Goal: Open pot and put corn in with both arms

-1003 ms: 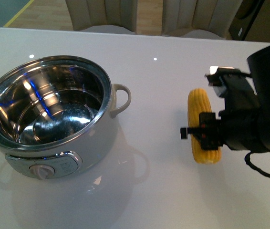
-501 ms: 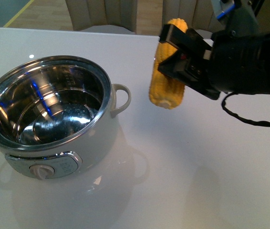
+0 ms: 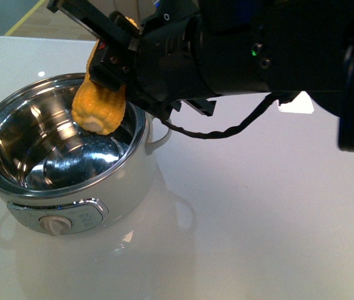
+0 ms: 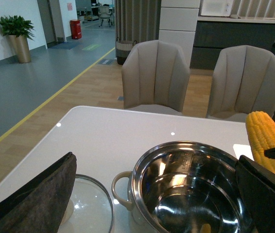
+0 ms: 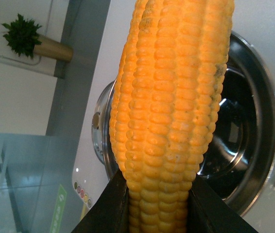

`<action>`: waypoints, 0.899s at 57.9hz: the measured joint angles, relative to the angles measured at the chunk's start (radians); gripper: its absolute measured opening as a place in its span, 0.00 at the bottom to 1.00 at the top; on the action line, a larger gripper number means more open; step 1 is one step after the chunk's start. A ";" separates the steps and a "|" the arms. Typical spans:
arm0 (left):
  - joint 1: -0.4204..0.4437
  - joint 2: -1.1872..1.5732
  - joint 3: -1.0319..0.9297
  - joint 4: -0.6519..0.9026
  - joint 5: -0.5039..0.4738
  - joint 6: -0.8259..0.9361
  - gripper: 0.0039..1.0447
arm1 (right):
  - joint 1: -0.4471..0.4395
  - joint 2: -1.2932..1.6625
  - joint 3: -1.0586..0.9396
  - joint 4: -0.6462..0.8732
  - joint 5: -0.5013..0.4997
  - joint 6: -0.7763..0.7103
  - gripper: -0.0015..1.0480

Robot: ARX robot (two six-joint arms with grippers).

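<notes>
Right gripper (image 3: 109, 51) pinches the knobbly yellow-orange corn (image 3: 99, 103), which is tilted with its blunt end over the pot (image 3: 130, 178) at the bowl's 1 o'clock rim. The bowl is polished steel and the body glossy white. Both wrist views show a glass lid (image 4: 91, 206) beside the pot. Of the left gripper, one grey felt-like finger (image 4: 35, 194) is visible; the gripper is wide open.

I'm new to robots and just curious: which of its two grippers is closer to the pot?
Right. The right gripper holds the corn just over the rim of the pot. The left gripper is held high and back from the glass lid and the pot, outside the front view.
</notes>
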 joint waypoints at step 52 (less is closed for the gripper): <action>0.000 0.000 0.000 0.000 0.000 0.000 0.94 | 0.080 0.171 0.190 -0.142 -0.012 -0.005 0.18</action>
